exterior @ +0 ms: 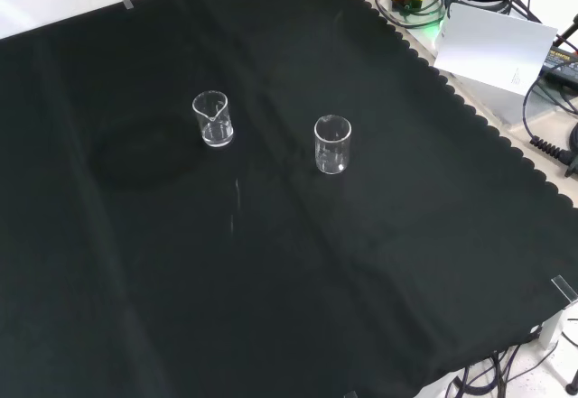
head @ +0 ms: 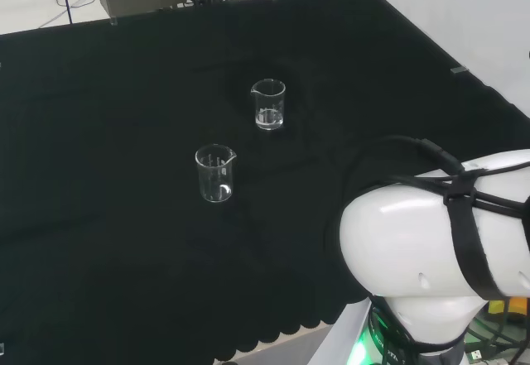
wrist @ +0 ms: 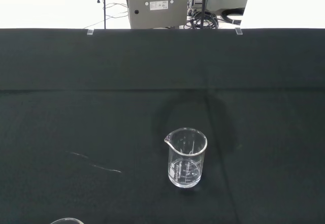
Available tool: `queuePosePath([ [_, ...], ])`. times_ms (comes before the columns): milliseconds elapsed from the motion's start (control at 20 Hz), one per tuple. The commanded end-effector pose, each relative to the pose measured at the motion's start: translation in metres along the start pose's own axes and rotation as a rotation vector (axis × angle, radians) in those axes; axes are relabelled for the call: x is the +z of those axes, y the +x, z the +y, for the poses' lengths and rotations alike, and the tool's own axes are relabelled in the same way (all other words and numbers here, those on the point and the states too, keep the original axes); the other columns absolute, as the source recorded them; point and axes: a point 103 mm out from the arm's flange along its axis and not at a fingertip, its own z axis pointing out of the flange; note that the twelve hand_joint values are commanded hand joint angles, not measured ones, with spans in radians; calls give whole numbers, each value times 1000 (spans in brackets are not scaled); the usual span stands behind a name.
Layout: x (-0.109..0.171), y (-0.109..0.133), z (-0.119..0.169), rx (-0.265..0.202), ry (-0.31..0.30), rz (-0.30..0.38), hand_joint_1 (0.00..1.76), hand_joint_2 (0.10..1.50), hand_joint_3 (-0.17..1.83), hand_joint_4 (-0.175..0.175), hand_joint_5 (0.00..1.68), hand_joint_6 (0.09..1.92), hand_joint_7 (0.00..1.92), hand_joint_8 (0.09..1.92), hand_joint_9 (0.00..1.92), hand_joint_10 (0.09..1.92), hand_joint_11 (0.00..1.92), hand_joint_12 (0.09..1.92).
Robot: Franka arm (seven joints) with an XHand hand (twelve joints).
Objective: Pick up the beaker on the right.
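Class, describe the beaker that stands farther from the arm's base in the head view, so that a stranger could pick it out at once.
Start from the black cloth covering the bench, where two clear glass beakers stand apart near its middle. In the head view, the wanted beaker is the upper right one; in the front view it is the left one. Its pouring spout points left in the head view, unlike that of its neighbour.

From my seat, the wrist view cuts a second clear glass beaker (wrist: 66, 220) at the picture's edge, so I get just a sliver of its rim. In the head view the arm's big white link (head: 431, 249) runs off the right and lower edges and covers the near corner of the black-clothed counter (head: 124, 241). I can't read the faint markings on the clear glass beaker with a spout (wrist: 186, 157).
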Motion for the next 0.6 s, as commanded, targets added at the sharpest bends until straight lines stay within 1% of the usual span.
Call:
queuePosePath([
  [50,0,0,0,1,-8,-8,152,1101,464,-31,340,87,30,568,423,87,0,1334],
  [100,0,0,1,2,-7,-5,73,1170,431,-29,339,87,26,543,410,87,0,1316],
  [200,1,0,1,1,-6,-9,15,1225,400,-27,340,87,24,522,401,87,0,1302],
  [400,2,0,2,4,-1,-10,0,1243,386,-26,341,87,24,515,399,87,0,1299],
  [600,9,-5,6,18,13,-7,0,1260,351,-26,345,87,32,505,396,87,0,1300],
])
